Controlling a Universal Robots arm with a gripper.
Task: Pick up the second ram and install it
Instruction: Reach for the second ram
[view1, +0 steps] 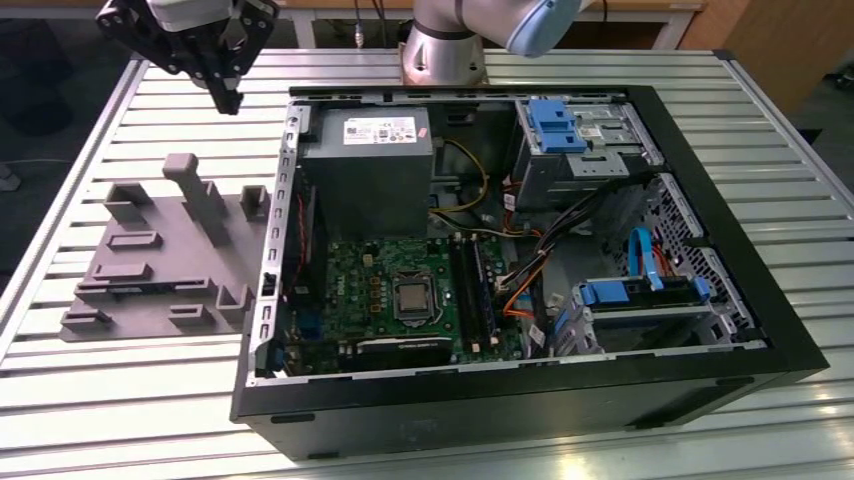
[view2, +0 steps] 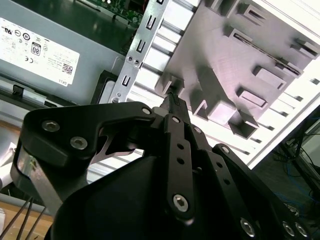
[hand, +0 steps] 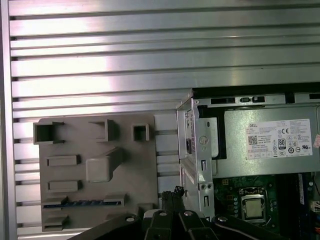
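Hovering over the bench (view1: 134, 400) near the holder (hand: 145, 165), the gripper (view1: 230, 100) is pinched closed and empty. The ram (hand: 82, 203) lies in a holder slot. Reaching step, I think; grabbing needs it open and lined up.

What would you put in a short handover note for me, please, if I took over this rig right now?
Gripper: shut, holding nothing, raised near the grey holder block, to the exterior view's left of the open computer case.
Second ram: sitting in a slot of the holder block, seen edge-on in the first wrist view, with the gripper not touching it.
Done: nothing of this step shows; the ram is not yet picked up.
Left: the pick-up, and seating the ram in the motherboard's memory slots inside the case.
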